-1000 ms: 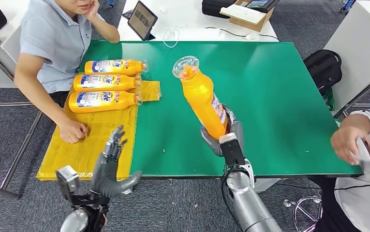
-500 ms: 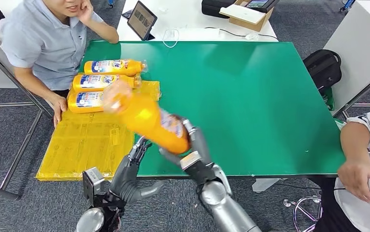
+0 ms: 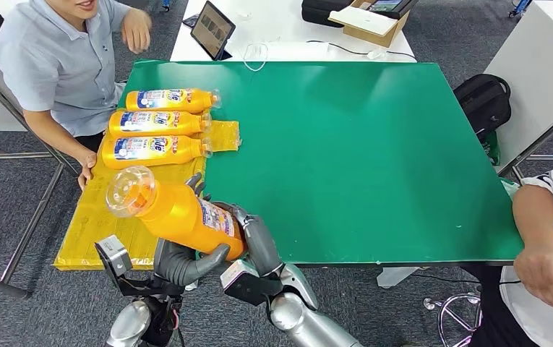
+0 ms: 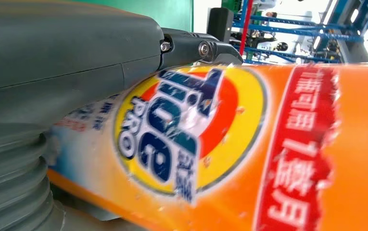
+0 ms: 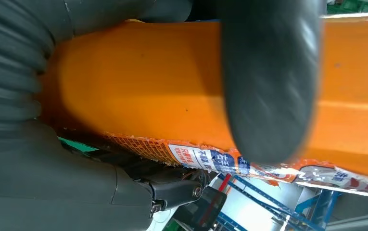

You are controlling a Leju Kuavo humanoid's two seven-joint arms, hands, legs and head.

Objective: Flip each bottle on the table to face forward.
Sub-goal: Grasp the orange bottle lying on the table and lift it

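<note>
A: Green table (image 3: 374, 144) first, then the yellow mat (image 3: 125, 217) along its left edge. You have three bottles (image 3: 156, 124) lying side by side at the mat's far end, labels up. A fourth bottle (image 3: 179, 213) is in the air above the mat's near end, tilted, clear cap toward the person (image 3: 56, 65) seated at the left.

B: Hands?

A: Your right hand (image 3: 255, 242) grips the bottle's base end, fingers wrapped around it. Your left hand (image 3: 186, 260) cups it from below, thumb against the body; I'd call both holding.

B: How will it handle?

A: My judgement: rigid plastic, full, so fairly heavy and base-loaded. The glossy label (image 4: 191, 139) looks slippery and is torn at its edge in the right wrist view. Take it by the broad body, not the cap.

B: Obstructions?

A: The person's hand (image 3: 85, 173) rests on the mat's edge, near your landing spot. Another person (image 3: 548, 238) sits at the right, well apart. A tablet (image 3: 212, 29) stands beyond the table.
</note>
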